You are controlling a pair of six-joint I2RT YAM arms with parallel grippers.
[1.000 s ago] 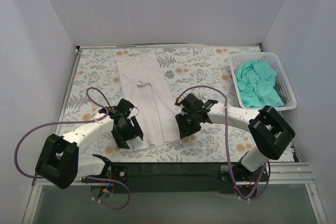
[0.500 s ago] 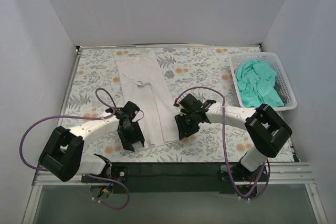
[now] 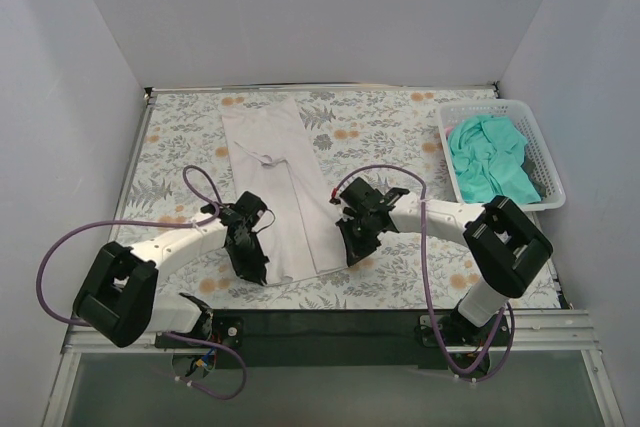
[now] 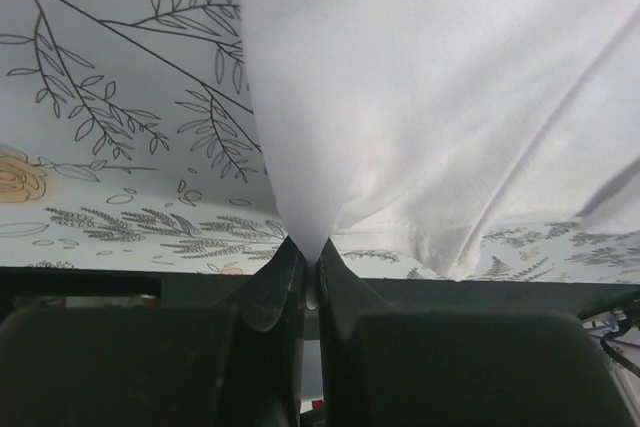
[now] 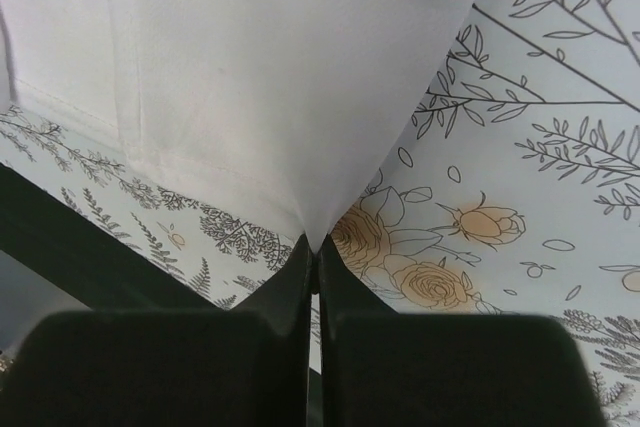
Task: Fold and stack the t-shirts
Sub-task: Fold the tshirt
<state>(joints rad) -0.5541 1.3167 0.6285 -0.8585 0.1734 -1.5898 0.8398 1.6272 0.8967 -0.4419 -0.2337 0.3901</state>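
A white t-shirt (image 3: 280, 177) lies folded into a long narrow strip down the middle of the floral table, its hem toward the near edge. My left gripper (image 3: 262, 275) is shut on the near left corner of the white t-shirt (image 4: 420, 97), cloth pinched between the jaws (image 4: 311, 252). At the near right corner of the same white t-shirt (image 5: 250, 77) my right gripper (image 3: 350, 255) is shut too, with the fabric drawn into a point at its tips (image 5: 313, 247). A teal-green t-shirt (image 3: 490, 159) lies crumpled in the basket.
The white plastic lattice basket (image 3: 545, 162) stands at the right edge of the table, by the right wall. The table's dark near edge (image 3: 330, 322) runs close to both grippers. White walls enclose the table on three sides.
Both grippers have closed on the near corners of the white t-shirt. The left gripper has shifted only slightly; the right one has barely moved.
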